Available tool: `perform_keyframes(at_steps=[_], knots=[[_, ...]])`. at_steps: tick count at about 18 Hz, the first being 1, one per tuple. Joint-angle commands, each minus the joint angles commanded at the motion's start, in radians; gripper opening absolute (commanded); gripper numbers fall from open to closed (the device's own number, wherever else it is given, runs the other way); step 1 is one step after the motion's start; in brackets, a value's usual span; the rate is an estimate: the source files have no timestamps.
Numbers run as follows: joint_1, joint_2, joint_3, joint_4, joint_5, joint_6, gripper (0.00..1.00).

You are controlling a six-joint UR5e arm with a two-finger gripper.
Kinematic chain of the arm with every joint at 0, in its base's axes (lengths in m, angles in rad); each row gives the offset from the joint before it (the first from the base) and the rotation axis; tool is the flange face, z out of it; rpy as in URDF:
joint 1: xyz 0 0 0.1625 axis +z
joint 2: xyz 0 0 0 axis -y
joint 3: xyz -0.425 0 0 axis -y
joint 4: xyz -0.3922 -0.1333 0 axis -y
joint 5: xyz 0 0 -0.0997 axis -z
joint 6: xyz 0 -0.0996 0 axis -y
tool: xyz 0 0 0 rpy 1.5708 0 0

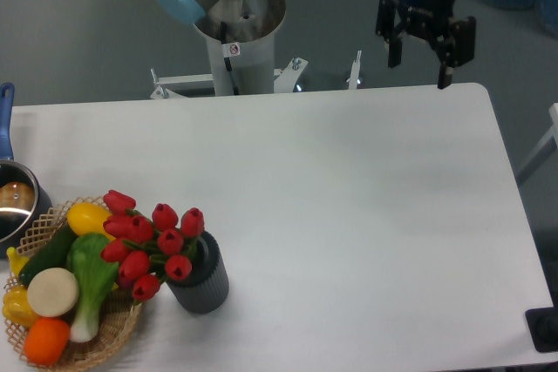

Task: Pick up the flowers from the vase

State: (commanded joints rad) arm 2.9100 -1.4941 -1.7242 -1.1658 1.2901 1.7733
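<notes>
The flowers (150, 246), a bunch of red tulip buds with green stems, stand in the vase (202, 283) and lean left over the wicker basket. The vase is short, dark grey and ribbed, near the table's front left. My gripper (420, 74) hangs open above the table's far edge at the upper right, far from the flowers, with nothing between its fingers.
A wicker basket (109, 337) of produce stands just left of the vase at the front left corner. A blue-handled metal pot (12, 202) sits at the left edge. The robot base (235, 41) stands behind the far edge.
</notes>
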Motion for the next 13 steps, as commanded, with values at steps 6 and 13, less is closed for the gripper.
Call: perform_keyframes(at_steps=[6, 13], knots=[[-0.005, 0.002, 0.000, 0.002, 0.003, -0.002, 1.00], [0.011, -0.003, -0.029, 0.015, -0.142, -0.070, 1.00]])
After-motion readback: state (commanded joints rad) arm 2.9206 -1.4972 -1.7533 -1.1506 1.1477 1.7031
